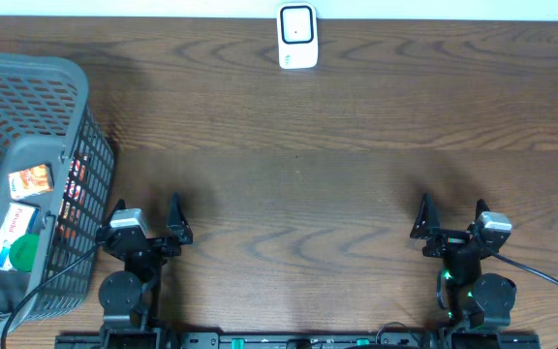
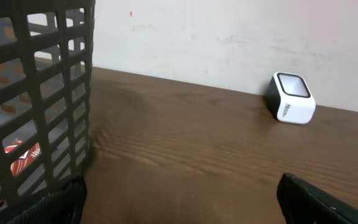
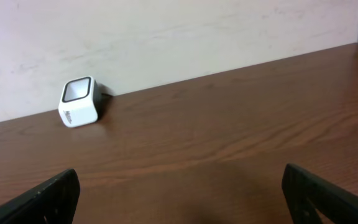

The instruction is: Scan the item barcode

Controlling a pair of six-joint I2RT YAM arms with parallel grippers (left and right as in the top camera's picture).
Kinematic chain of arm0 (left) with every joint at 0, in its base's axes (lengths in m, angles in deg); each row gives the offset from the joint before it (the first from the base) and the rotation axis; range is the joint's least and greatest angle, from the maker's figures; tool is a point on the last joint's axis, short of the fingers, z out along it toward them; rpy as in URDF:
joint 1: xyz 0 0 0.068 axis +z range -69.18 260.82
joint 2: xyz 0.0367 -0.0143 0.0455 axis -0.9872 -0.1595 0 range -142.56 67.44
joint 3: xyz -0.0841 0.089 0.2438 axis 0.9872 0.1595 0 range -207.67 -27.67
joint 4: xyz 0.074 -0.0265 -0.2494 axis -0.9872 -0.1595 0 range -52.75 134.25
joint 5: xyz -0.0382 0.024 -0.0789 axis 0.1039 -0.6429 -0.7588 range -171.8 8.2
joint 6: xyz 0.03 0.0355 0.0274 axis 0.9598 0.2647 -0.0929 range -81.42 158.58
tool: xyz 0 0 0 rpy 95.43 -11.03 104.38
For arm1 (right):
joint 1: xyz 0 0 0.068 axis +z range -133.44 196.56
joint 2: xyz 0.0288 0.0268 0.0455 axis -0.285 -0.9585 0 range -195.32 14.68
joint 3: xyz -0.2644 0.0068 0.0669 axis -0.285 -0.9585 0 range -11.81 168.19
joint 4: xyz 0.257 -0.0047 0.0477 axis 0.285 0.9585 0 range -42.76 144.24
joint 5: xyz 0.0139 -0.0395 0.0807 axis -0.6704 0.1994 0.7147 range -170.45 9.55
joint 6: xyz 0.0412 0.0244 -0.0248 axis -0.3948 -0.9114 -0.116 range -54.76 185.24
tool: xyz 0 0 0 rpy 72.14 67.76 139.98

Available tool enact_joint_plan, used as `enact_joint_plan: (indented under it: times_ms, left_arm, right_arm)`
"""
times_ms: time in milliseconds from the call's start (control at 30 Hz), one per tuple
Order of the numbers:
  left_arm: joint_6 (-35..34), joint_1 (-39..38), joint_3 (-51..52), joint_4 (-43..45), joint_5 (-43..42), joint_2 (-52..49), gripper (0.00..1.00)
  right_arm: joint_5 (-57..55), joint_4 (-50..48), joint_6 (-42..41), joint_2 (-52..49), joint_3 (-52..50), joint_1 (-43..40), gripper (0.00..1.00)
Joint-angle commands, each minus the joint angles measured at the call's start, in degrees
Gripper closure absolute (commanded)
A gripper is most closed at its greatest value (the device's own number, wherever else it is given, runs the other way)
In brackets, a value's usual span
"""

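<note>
Count: 2 arms, 2 grippers, 1 scanner [image 1: 297, 37], 1 basket [image 1: 37, 66], and 3 items countable in it from above: orange packet [image 1: 31, 180], white box [image 1: 13, 225], green round thing [image 1: 24, 254]. All the items lie inside the basket at the left side of the table [image 1: 298, 194]. The scanner stands at the far edge mid-table, well apart from both grippers

Views: only overhead shows the basket contents from above and both arms together. Left wrist has the basket mesh close on its left with a red-and-white wrapper [image 2: 20, 158] seen through it, scanner far right by the wall. Right wrist gets scanner far left and bare wood; the basket shows only in the other two views

Pose: left gripper [image 1: 147, 215] raised at the near edge, just beside the basket, pointing at the far edge, jaws wide apart, wood between them. Right gripper [image 1: 451, 218] mirrors it on the right, jaws wide apart, wood between them
</note>
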Motion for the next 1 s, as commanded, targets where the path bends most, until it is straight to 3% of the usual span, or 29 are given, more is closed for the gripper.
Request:
enact_joint_plan:
  times_ms: [0,400,967]
  left_arm:
    - [0.94,-0.07,0.61,-1.6,1.14,0.04,0.02]
    - [0.52,-0.04,0.59,-2.25,-1.38,0.04,0.02]
    - [4.42,-0.07,-2.51,-1.2,-24.2,-4.5,0.02]
  right_arm:
    - [-0.52,0.24,-0.61,0.07,-0.07,-0.28,0.01]
    - [-0.52,0.24,-0.63,0.07,-0.07,-0.28,0.01]
    - [-0.52,0.24,-0.63,0.07,-0.07,-0.28,0.01]
